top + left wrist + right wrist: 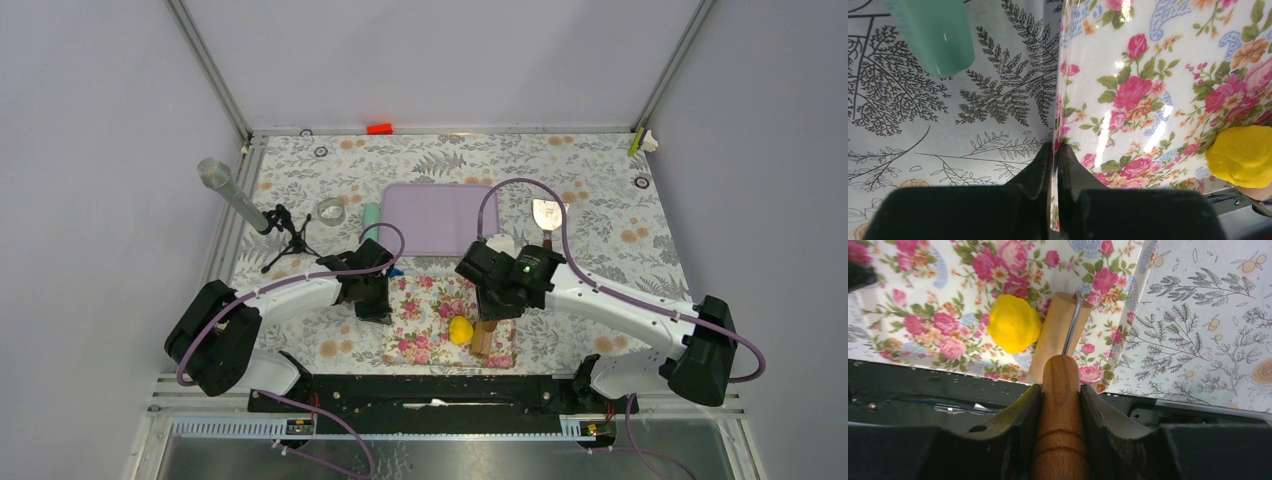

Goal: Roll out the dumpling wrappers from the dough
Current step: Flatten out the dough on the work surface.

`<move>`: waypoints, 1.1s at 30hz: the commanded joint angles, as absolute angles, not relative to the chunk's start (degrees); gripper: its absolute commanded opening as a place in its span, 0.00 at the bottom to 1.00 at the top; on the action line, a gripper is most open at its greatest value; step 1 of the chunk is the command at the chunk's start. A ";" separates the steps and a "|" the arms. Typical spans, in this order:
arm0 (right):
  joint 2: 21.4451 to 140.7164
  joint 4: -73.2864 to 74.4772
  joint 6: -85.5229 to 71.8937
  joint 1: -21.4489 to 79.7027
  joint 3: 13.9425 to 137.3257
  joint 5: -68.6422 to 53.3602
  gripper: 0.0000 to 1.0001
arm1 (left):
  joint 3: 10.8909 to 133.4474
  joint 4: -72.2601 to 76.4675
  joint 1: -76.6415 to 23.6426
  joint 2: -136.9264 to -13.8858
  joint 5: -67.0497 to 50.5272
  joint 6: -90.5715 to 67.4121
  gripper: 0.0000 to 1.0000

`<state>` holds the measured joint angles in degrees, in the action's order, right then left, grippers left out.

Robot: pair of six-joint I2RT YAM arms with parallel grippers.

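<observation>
Shut tight with the left gripper (1054, 150) on the left edge of the flowery mat (1148, 75). Both black fingers squeezed together, with the thin mat edge between them. Low over the table cloth (600, 220) with its leaf print.

Closed around a wooden handle with the right gripper (1060, 390), one finger on each side, holding the small roller (1058, 330). Pale wooden drum of the roller down at the front right part of the mat, joined to the handle by a thin metal rod.

On the mat, one lump of bright yellow dough (1014, 323), round and bumpy, not flat. Sits near the mat's front edge, just left of the roller drum and right up against it. Well apart from the left gripper, across the mat.

Farther back on the table: a pale purple tray (440, 217), a teal tube (371, 217) just left of it, a clear ring (331, 210), a metal scraper (546, 212) to the tray's right, and a small black tripod (288, 240) holding a clear tube (228, 190). At the far edge, a little orange block (379, 128).
</observation>
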<state>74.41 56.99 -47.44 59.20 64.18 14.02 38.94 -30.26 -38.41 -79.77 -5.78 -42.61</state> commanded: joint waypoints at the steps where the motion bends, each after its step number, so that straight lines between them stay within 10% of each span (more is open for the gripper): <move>1: 75.63 56.76 -48.41 59.07 64.63 16.97 0.00 | 38.67 -28.63 -38.39 -80.98 -4.83 -42.55 0.00; 13: 78.91 65.47 -43.21 59.15 84.92 16.81 0.00 | 38.38 -28.65 -38.41 -80.47 -4.40 -42.97 0.00; 33: 80.73 57.48 -43.15 59.15 71.64 10.42 0.00 | 38.24 -28.83 -38.41 -80.64 -4.18 -42.90 0.00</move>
<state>80.93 60.55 -42.52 59.18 70.54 11.27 38.87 -29.95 -38.41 -79.90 -6.20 -42.52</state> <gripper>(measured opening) 0.391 0.037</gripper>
